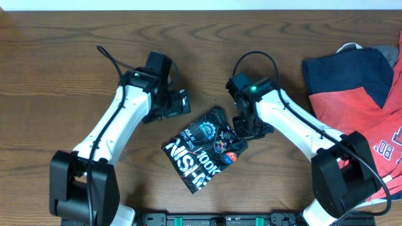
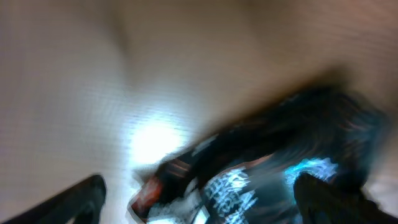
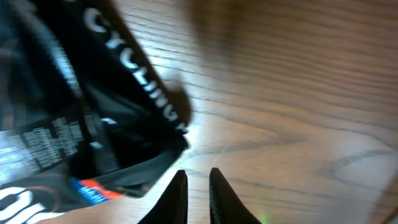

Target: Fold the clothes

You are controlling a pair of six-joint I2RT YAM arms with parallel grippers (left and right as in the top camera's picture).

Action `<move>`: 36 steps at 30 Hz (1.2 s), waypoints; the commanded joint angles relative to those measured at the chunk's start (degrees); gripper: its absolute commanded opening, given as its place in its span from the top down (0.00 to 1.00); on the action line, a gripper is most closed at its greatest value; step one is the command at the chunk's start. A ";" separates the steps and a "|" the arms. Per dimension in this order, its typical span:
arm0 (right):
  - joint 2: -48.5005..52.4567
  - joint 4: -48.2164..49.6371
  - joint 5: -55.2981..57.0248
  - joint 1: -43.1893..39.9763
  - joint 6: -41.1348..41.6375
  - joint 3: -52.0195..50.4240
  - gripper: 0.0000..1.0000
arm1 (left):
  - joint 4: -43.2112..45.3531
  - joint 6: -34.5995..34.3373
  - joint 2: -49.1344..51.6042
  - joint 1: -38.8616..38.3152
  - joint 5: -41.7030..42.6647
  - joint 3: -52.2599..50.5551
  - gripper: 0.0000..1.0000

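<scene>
Closest thing in shot is the right pincer [image 3: 196,180]: two dark tapered fingers [image 3: 178,194] with only a thin slit between the tips and bare wood showing through, so narrow and holding nothing. The black jersey [image 1: 204,150] is right next to it. It's thin, slightly shiny fabric bunched into a compact, roughly rectangular packet lying at a diagonal, with big white block lettering, a round blue logo and a few small red and blue patches on top. It sits on the table [image 1: 63,50] around the middle, toward the front edge, between the two arms. The right arm, white links with black joints, reaches in from the lower right, elbow bent, with its wrist over the packet's upper right edge. The left arm stretches up from the lower left, and the left pincer [image 1: 179,103] sits just off the packet's upper left corner, not touching. Its wrist view is really blurry, but the fingers are spread wide with nothing gripped. Table is dark brown wood with a clear grain. Over at the right edge there's a rumpled pile of red-and-navy garments [image 1: 358,94], matte and thicker-looking, well apart from the jersey.
</scene>
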 commanded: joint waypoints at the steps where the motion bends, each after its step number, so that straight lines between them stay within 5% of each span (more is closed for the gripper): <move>1: -1.05 0.13 -4.15 -1.36 -1.09 -0.11 0.86 | 3.56 14.10 1.18 -0.17 9.20 -0.02 0.00; 11: -4.74 -0.94 -4.35 -7.58 -0.09 -0.09 0.76 | 7.15 28.50 12.20 -0.17 20.96 -0.02 0.02; 22: -10.10 -3.32 -4.35 -15.23 -2.19 -0.09 0.73 | 5.86 29.42 23.65 -2.93 26.32 -0.04 0.02; 28: -10.10 -4.11 -4.28 -17.07 -2.86 -0.11 0.73 | 5.31 29.40 26.91 -4.26 26.34 -0.04 0.52; 31: -10.10 -4.09 -4.15 -17.33 -2.89 -0.11 0.73 | 5.68 29.40 26.86 -4.07 26.08 0.00 0.89; 36: -10.12 -4.20 -4.11 -17.33 -2.89 -0.11 0.73 | 6.05 29.38 26.86 -1.09 25.64 2.19 0.94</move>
